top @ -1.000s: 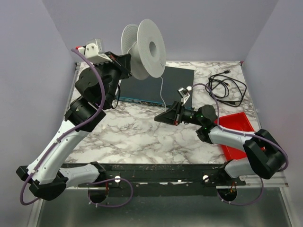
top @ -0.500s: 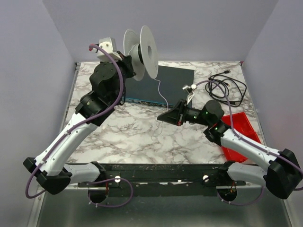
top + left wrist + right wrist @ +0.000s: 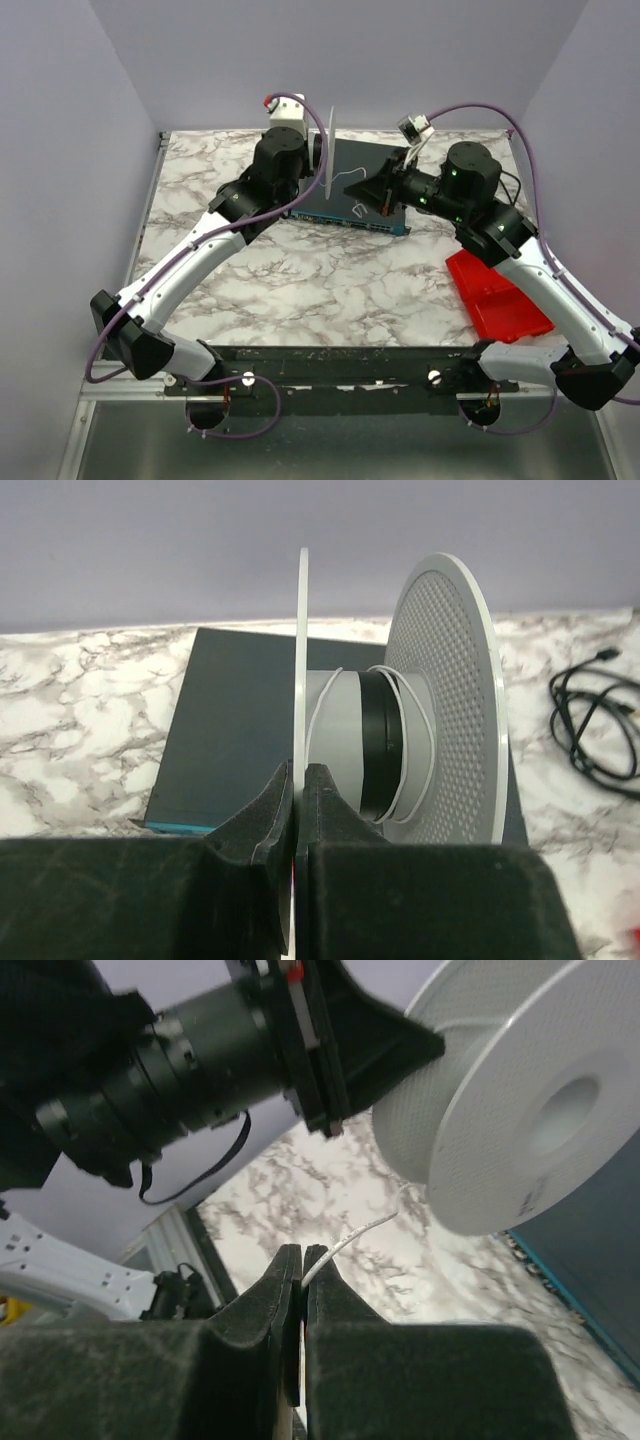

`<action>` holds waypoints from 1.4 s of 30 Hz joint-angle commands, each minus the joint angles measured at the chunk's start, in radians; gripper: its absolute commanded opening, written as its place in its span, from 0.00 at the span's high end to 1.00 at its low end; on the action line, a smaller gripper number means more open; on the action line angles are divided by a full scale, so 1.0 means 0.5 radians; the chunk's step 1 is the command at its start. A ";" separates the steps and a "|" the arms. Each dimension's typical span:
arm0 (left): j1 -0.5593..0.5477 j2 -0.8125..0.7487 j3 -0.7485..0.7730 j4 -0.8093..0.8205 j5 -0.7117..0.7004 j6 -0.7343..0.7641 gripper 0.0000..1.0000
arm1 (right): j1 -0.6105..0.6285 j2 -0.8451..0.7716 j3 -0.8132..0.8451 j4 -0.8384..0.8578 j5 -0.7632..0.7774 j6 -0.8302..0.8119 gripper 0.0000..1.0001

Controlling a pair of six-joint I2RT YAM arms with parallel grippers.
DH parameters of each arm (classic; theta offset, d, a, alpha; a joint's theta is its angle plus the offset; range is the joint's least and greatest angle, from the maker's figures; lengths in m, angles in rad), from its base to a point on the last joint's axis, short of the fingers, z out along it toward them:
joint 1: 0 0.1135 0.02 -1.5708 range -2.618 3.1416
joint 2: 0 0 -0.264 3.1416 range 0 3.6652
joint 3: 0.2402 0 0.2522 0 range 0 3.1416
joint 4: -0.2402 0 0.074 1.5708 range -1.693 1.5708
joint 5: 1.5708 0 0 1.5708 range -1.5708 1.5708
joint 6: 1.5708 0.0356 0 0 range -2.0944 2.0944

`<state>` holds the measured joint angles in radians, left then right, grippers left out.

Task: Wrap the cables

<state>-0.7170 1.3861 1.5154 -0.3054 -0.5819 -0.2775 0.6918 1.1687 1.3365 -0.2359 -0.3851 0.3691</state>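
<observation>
My left gripper (image 3: 298, 771) is shut on the thin near flange of a white spool (image 3: 452, 700), holding it in the air above a dark box. In the top view the spool (image 3: 328, 148) shows edge-on beside the left gripper (image 3: 316, 155). The cable, a very thin white wire (image 3: 318, 712), loops loosely around the spool's grey and black hub. My right gripper (image 3: 302, 1252) is shut on the wire (image 3: 362, 1230) a short way from the spool (image 3: 520, 1110). From above, the right gripper (image 3: 373, 192) sits just right of the spool, with the wire (image 3: 347, 180) spanning the gap.
A flat dark blue box (image 3: 352, 212) lies at the back centre of the marble table (image 3: 300, 280). A red tray (image 3: 500, 295) sits at the right under the right arm. Coiled black cords (image 3: 600, 720) lie at the back right. Purple walls enclose the table.
The left arm swung the spool right and down, turning it edge-on. The right arm rose and moved back up to the spool, and its jaws closed on the wire.
</observation>
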 commanded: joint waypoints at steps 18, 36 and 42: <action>-0.093 -0.459 -0.455 -0.003 1.091 0.546 1.00 | -0.191 0.449 0.650 -0.554 0.672 -0.579 0.99; 0.378 -0.739 -0.176 -0.134 1.825 0.006 1.00 | -0.699 0.351 0.011 0.058 -0.162 -0.160 0.99; 0.388 -0.718 0.014 -0.201 1.909 -0.180 1.00 | -0.698 0.341 -0.277 0.551 -0.610 0.114 0.95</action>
<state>-0.5293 1.0557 1.4338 -0.4374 0.2985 -0.2626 0.3527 1.3533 1.2663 -0.1688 -0.5079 0.3145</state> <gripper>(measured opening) 0.038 0.047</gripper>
